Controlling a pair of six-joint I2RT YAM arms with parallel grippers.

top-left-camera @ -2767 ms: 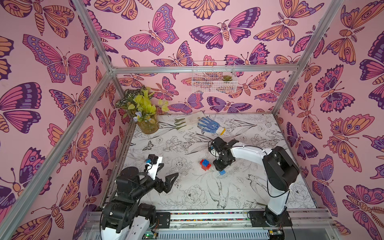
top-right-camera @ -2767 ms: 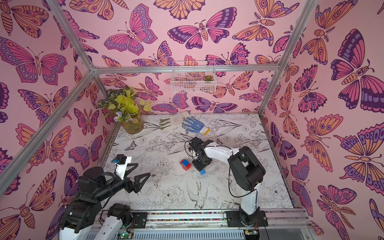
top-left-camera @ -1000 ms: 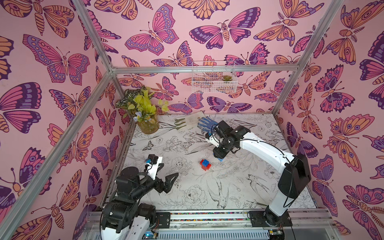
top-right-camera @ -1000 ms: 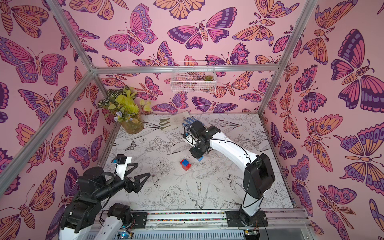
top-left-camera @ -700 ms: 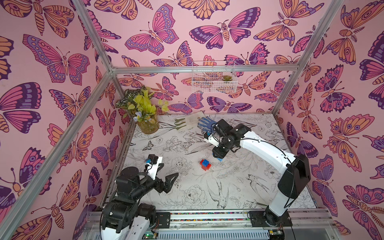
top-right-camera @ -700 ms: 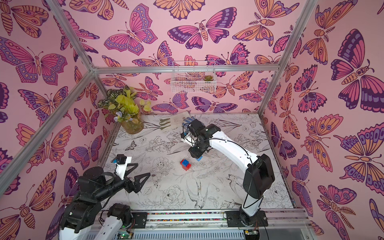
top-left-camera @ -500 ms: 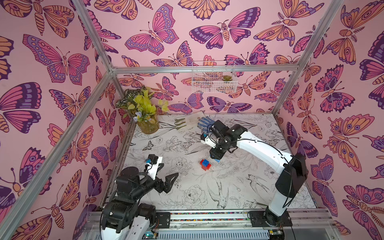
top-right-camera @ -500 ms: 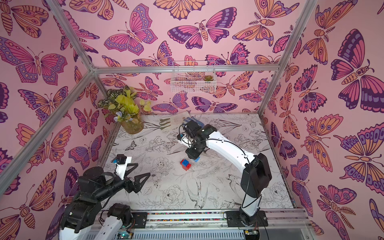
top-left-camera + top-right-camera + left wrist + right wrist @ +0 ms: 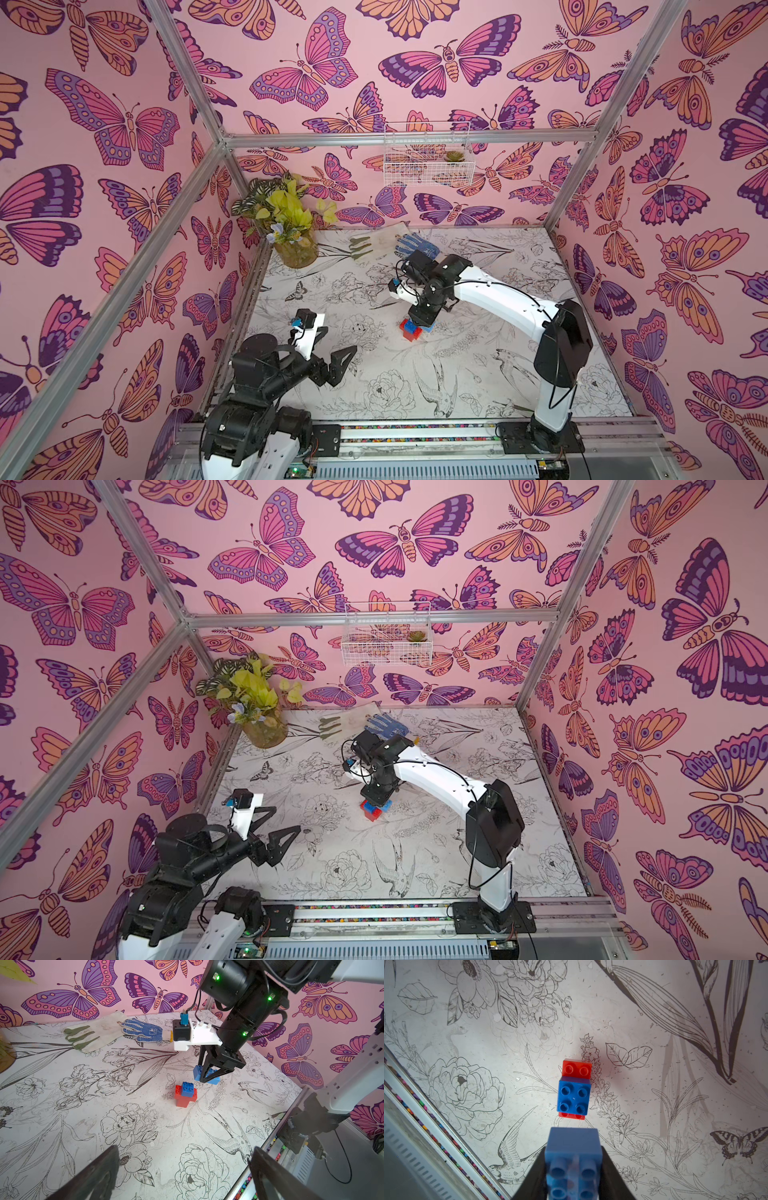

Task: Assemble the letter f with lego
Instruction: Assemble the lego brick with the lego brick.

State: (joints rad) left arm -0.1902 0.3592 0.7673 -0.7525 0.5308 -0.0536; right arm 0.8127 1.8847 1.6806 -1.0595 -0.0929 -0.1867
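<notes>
Table [image 9: 498,374] has flower drawings. Brick stack [image 9: 411,331] stands in middle. White glove [image 9: 374,245] and blue glove [image 9: 419,246] lie touching at back. Plant pot [image 9: 297,251] in back corner.

Brick stack [image 9: 185,1095] at middle of table [image 9: 498,374], single brick [image 9: 197,1072] raised just beside it, two gloves [image 9: 374,245] along back edge, plant [image 9: 291,232] at back-left corner

Your right gripper [image 9: 573,1176] clamps a blue brick [image 9: 573,1147].
Ahead of it you see a small blue brick [image 9: 573,1097] atop a red brick [image 9: 577,1068], in from the desk's [image 9: 654,1012] edge.
</notes>
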